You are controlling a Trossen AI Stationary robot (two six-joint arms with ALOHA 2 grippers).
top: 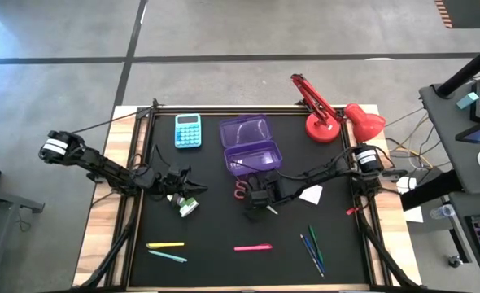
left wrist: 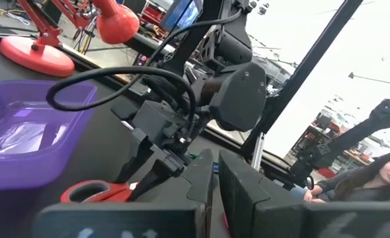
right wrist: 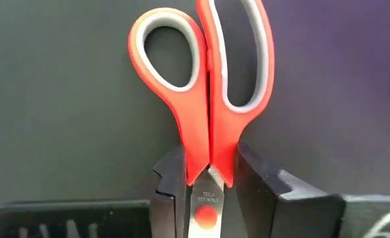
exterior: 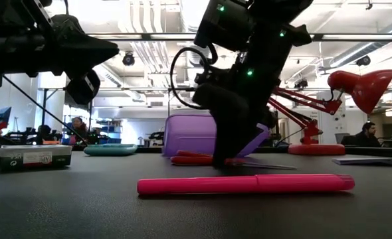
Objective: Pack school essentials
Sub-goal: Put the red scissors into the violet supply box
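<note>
Overhead, the right claw (top: 260, 198) sits low at the middle of the black worktop (top: 224, 260), just in front of the open purple case (top: 250, 145), and the arm hides most of the red-handled scissors (top: 240, 190). The right wrist view supplies what the overhead view cannot: the scissors (right wrist: 208, 86) lie flat, blades shut, with the two dark fingers (right wrist: 168, 192) set either side of the pivot, touching the lower handles; the claw is partly closed about them. The low view shows the pink pen (exterior: 246, 184) lying in the foreground on the worktop. The left claw (top: 193, 189) hangs with fingers together, holding nothing, just beside the green-and-white packet (top: 188, 207).
</note>
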